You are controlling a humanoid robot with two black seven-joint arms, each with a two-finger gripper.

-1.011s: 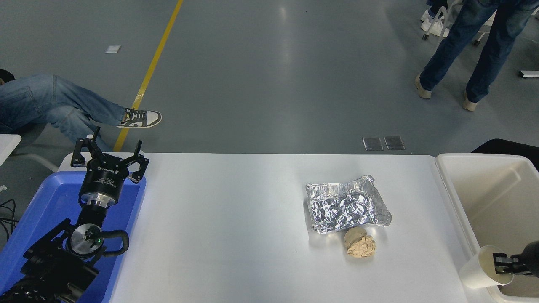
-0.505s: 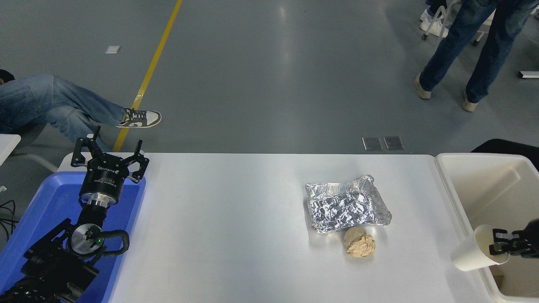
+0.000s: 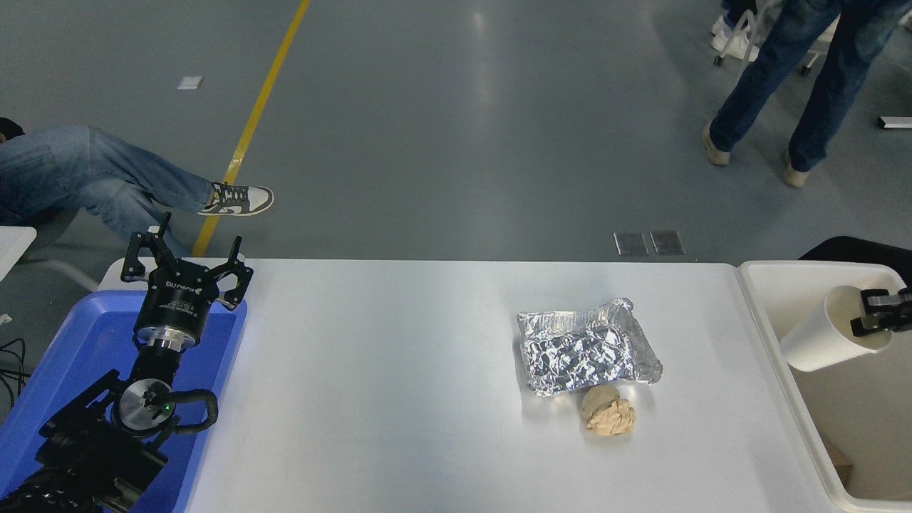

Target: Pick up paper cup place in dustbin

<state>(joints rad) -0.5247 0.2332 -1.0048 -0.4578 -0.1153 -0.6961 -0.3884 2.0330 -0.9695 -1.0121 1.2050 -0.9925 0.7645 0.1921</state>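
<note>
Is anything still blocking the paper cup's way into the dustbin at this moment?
Nothing visible does. The right pincer holds the paper cup by its rim, tilted, in the air over the dustbin, whose inside below looks open. The foil tray and paper ball lie on the table, off to the left.

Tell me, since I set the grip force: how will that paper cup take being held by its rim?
The paper cup is thin-walled, so it probably dents under a hard pinch. It hangs tilted from the right gripper, held at the rim alone, which suggests it is very light. Tapered and round, it would likely roll in a curve if dropped outside the dustbin.
</note>
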